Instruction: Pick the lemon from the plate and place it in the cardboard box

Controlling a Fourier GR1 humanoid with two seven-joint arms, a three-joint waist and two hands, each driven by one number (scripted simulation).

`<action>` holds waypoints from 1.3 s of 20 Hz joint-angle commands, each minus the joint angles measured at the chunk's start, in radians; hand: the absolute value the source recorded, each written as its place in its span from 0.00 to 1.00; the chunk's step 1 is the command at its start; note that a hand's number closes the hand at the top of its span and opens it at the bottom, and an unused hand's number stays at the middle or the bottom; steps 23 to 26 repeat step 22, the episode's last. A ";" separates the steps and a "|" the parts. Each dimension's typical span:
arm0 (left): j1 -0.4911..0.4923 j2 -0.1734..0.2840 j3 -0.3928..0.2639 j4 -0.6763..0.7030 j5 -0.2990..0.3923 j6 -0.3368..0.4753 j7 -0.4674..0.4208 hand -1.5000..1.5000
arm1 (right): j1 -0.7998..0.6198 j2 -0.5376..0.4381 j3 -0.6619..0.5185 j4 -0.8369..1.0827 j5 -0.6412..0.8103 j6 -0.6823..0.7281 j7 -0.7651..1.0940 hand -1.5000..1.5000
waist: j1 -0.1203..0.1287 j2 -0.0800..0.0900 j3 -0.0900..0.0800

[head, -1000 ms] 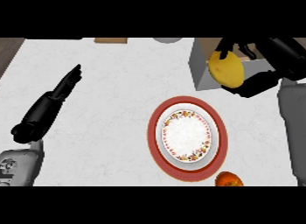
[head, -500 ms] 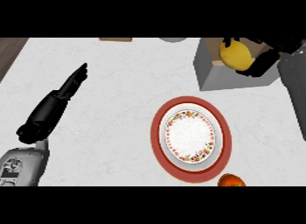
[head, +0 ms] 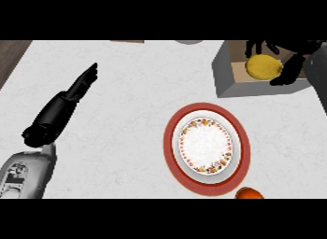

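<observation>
Lemon (head: 263,66) observed let go by the right hand (head: 290,58), positioned over the open interior of the cardboard box (head: 225,74) at the far right of the counter. The black fingers stand open at the fruit's far side and right side, with one digit reaching down past its near-right edge; the yellow face of the fruit shows between them. Whether the fruit touches the box floor cannot be determined. The right forearm (head: 325,79), grey, enters from the right edge and runs along the box's right side toward the far end.

The box stands with its grey near wall and left wall visible and a brown floor inside. It is well apart from the plate (head: 208,144), which lies nearer and to the left of it: a white plate with a patterned rim resting on a wider red plate (head: 172,154). An orange fruit (head: 250,193) sits just beside the red plate's near-right edge, partly cut off at the near limit of the view.

The left hand (head: 83,84) lies over the left part of the counter (head: 125,121), fingers straight and pressed together, pointing far and slightly right, holding nothing. Its black wrist section leads back to the grey left forearm (head: 21,175) at the near-left corner.
</observation>
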 commanded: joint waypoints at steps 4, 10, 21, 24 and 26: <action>0.009 -0.009 -0.013 -0.001 -0.006 -0.005 -0.020 0.50 | -0.058 -0.027 0.031 0.178 0.009 0.041 -0.265 0.00 | 0.007 0.004 0.003; 0.000 0.017 0.017 -0.009 0.009 -0.014 -0.018 0.50 | -0.083 0.034 -0.230 0.259 -0.302 0.168 -0.292 0.00 | 0.010 0.003 0.008; -0.019 0.023 0.025 -0.010 0.018 -0.025 -0.016 0.50 | -0.191 -0.067 -0.540 0.476 -0.629 0.356 0.091 0.00 | 0.024 0.018 0.006; 0.016 -0.005 -0.008 -0.008 0.010 -0.023 -0.032 0.50 | -0.163 -0.085 -0.539 0.471 -0.628 0.344 0.085 0.00 | 0.028 0.023 0.006; 0.016 -0.005 -0.008 -0.008 0.010 -0.023 -0.032 0.50 | -0.163 -0.085 -0.539 0.471 -0.628 0.344 0.085 0.00 | 0.028 0.023 0.006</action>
